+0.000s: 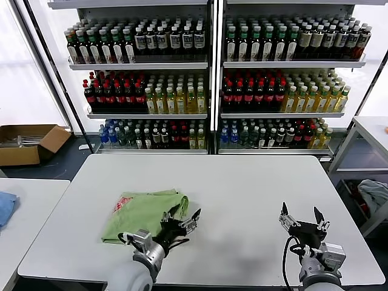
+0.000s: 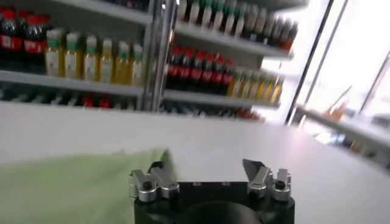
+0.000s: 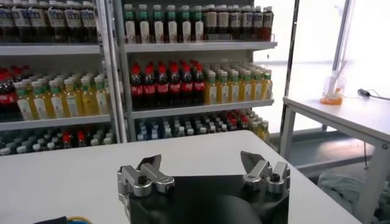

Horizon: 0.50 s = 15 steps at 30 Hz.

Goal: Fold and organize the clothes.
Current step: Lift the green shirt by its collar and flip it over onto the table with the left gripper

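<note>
A light green shirt (image 1: pixel 142 213) is laid, roughly folded, on the near left part of the white table (image 1: pixel 242 194), with a red-and-white print showing at its far left corner. The left gripper (image 1: pixel 180 218) is held just at the shirt's near right edge, its fingers spread wide and closed on nothing (in the left wrist view the green cloth (image 2: pixel 73 185) is seen beside one finger, not between the two). The right gripper (image 1: pixel 302 217) is held well above the bare table top at the near right, well apart from the shirt, its fingers also spread wide and empty. Shelves of bottles (image 1: pixel 206 79) are seen behind the table.
</note>
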Tool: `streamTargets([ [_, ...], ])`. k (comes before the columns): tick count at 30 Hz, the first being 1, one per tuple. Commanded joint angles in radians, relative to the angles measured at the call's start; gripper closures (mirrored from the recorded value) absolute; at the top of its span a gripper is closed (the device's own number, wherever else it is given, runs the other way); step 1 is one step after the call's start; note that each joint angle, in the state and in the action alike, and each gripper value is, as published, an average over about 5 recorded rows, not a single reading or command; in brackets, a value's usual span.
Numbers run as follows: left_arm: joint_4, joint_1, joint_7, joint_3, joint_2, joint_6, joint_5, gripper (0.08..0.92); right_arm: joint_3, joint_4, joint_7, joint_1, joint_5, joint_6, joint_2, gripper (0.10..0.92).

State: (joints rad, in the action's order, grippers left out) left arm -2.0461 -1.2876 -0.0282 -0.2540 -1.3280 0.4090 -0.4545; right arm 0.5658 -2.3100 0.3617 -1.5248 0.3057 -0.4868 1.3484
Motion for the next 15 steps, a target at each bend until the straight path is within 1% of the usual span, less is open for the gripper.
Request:
streamTargets([
  [1, -0.149, -0.006, 0.04, -0.299, 0.149, -0.003, -0.045, 0.192, -0.047, 0.033, 0.0, 0.056, -0.001, -0.003, -0.009, 0.203],
  [4, 0.023, -0.005, 0.038, -0.403, 0.26, 0.007, 0.117, 0.179, -0.064, 0.043, 0.0, 0.074, 0.0, -0.004, -0.026, 0.203],
  [6, 0.119, -0.008, 0.036, -0.435, 0.306, 0.008, 0.153, 0.178, -0.07, 0.05, 0.0, 0.082, 0.001, -0.004, -0.034, 0.203],
  [7, 0.155, -0.009, 0.033, -0.442, 0.315, 0.005, 0.16, 0.177, -0.072, 0.053, 0.0, 0.086, 0.002, -0.005, -0.036, 0.203],
  [10, 0.226, -0.01, 0.013, -0.441, 0.312, -0.003, 0.159, 0.177, -0.075, 0.061, 0.001, 0.091, 0.003, -0.005, -0.035, 0.203],
  [15, 0.308, 0.012, -0.012, -0.405, 0.269, 0.0, 0.125, 0.177, -0.078, 0.06, 0.0, 0.086, 0.002, -0.005, -0.031, 0.203],
])
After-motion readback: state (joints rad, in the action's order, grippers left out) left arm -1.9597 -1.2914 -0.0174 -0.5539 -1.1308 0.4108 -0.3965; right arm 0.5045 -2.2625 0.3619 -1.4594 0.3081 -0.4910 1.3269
